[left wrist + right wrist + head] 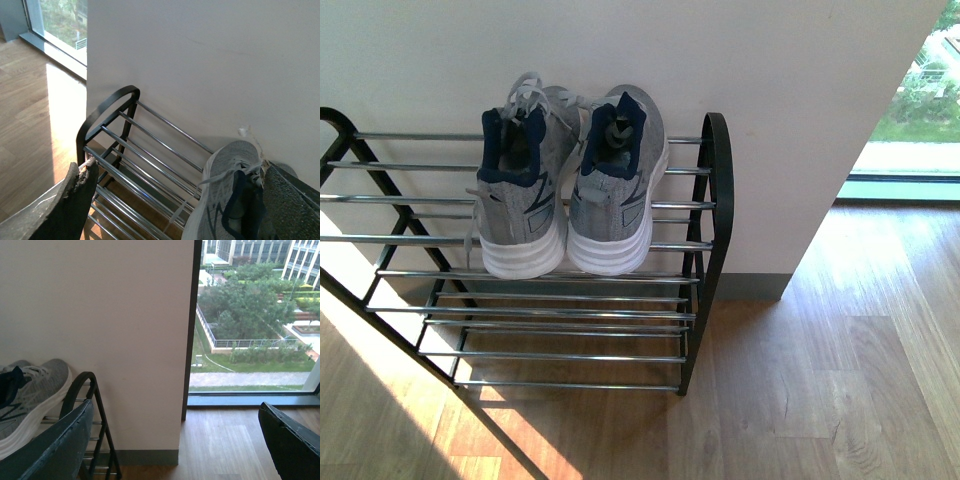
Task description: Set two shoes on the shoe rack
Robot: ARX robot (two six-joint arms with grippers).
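Two grey knit shoes sit side by side on the top tier of the shoe rack (pixel 705 180), heels toward me: the left shoe (pixel 525 190) and the right shoe (pixel 618 185). Neither arm shows in the front view. My left gripper (pixel 180 200) is open above the rack (pixel 107 115); one shoe (pixel 225 190) lies close to one of its fingers (pixel 292 210), with nothing between the jaws. My right gripper (pixel 175 440) is open over bare floor to the right of the rack's arched end (pixel 82 385), where a shoe (pixel 35 390) shows.
A white wall (pixel 720 60) stands behind the rack. Wooden floor (pixel 820 380) spreads to the right, ending at a full-height window (pixel 250 315). The lower rod tiers (pixel 560 330) hold nothing. Sunlight falls on the floor at the left.
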